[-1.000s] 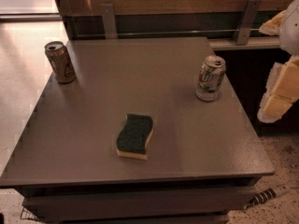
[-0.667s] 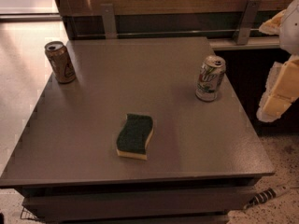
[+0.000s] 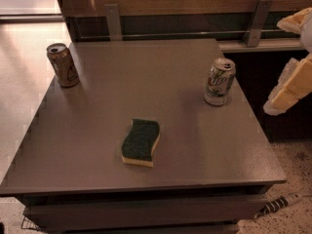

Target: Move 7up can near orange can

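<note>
The 7up can, silver-white with green lettering, stands upright near the right edge of the grey table. The orange can, dull orange-brown with a pale mark, stands upright at the table's far left corner. My gripper is at the right edge of the view, off the table and to the right of the 7up can. It is open and empty: one pale finger is above and the other is below. It touches neither can.
A green and yellow sponge lies on the table's front middle. A wooden wall with two metal brackets runs behind the table. A striped cable lies on the floor at the front right.
</note>
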Motion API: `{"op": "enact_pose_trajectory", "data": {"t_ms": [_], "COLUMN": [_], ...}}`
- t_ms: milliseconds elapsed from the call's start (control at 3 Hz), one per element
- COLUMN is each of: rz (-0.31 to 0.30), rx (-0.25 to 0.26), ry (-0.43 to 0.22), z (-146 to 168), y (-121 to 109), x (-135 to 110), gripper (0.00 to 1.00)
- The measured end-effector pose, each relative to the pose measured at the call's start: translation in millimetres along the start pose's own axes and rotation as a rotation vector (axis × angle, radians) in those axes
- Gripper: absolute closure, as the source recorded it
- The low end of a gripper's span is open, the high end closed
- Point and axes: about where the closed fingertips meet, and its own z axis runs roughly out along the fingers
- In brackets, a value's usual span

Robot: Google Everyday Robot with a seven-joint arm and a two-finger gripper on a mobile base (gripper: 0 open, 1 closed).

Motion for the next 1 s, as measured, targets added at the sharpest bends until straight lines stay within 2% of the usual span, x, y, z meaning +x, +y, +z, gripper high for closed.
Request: {"op": "enact_pose_trajectory", "data": {"t_ms": [667, 1000], "rz": [0.145, 0.212], "rx": [0.037, 0.001], "ry": [-0.331, -0.492], "z": [52.1, 86.0], "y": [-35.0, -46.0], "x": [17.9, 15.7], "gripper": [0.00, 0.00]}}
